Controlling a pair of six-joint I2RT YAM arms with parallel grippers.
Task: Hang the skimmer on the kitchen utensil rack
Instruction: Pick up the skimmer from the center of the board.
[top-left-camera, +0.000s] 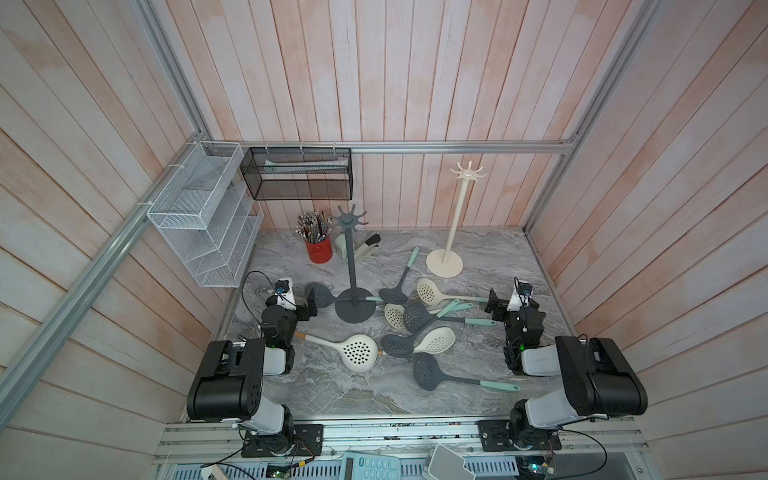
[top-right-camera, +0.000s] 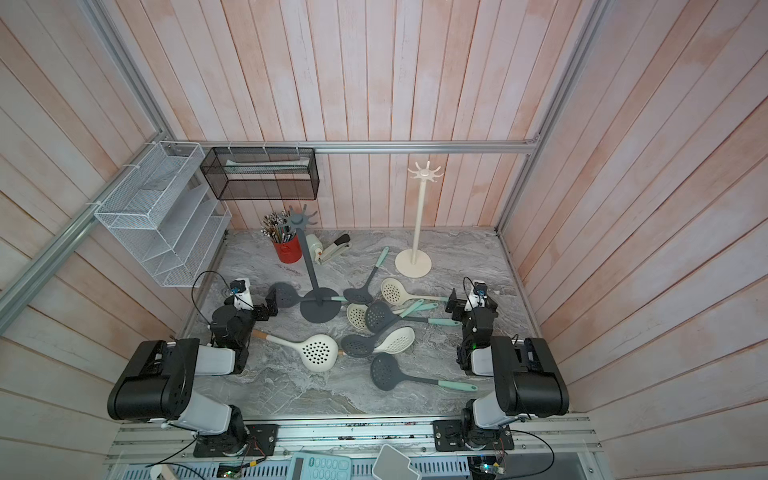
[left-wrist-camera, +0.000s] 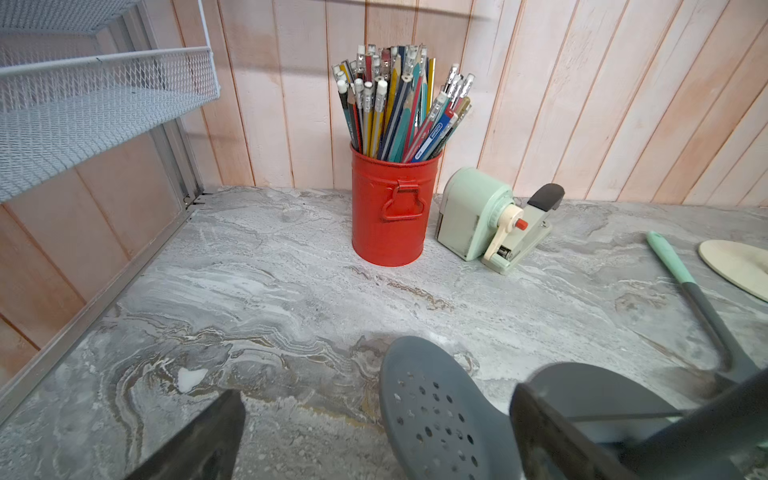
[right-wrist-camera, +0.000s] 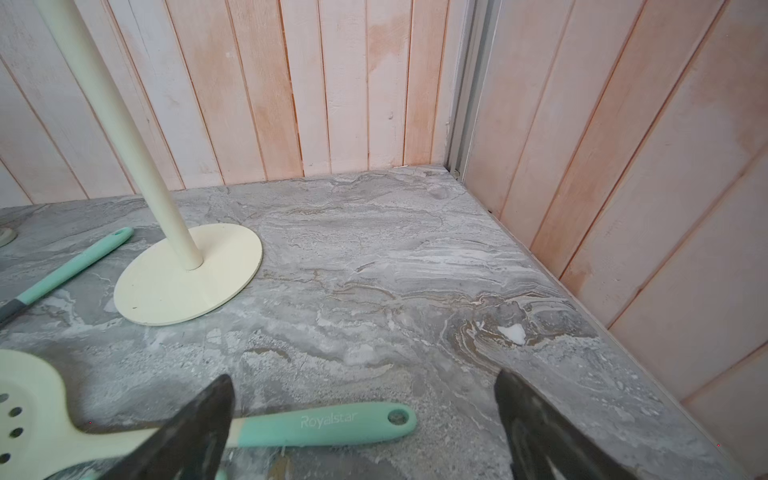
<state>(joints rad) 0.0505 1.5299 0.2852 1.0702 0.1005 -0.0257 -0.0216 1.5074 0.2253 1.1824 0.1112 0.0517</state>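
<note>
A dark grey skimmer (top-left-camera: 318, 294) lies flat on the bench (top-left-camera: 332, 395). Its round head, full of little holes, is just to the left of the grey rack (top-left-camera: 353, 270). Its handle goes across the rack's round foot, and the green end pokes out on the rack's right side.

The left hand (left-wrist-camera: 376, 401) is low down, close by the grey rack's left side. Its two fingers (left-wrist-camera: 199, 436) are wide apart and the skimmer's head lies on the bench below them. I cannot tell if a finger is touching it.

To the right of the grey rack there is a messy pile of more skimmers, some grey and some cream, lying partly on top of each other. A big cream skimmer (top-left-camera: 359, 352) with a wooden handle end lies in front of the grey rack. A grey skimmer (top-left-camera: 428, 371) lies in front of the pile.

The right hand (right-wrist-camera: 363, 380) is well off to the right of the grey rack, past the pile. Its fingers are wide apart too. The green handle of a cream skimmer (right-wrist-camera: 328, 424) lies on the bench under them, and they are not closed on it.

A tall cream rack (top-left-camera: 455, 224) stands behind the grey rack and to its right. A red tin (top-left-camera: 319, 251) full of pencils stands behind the grey rack, a bit to the left. A green pencil sharpener (left-wrist-camera: 473, 212) stands just beside the tin.
</note>
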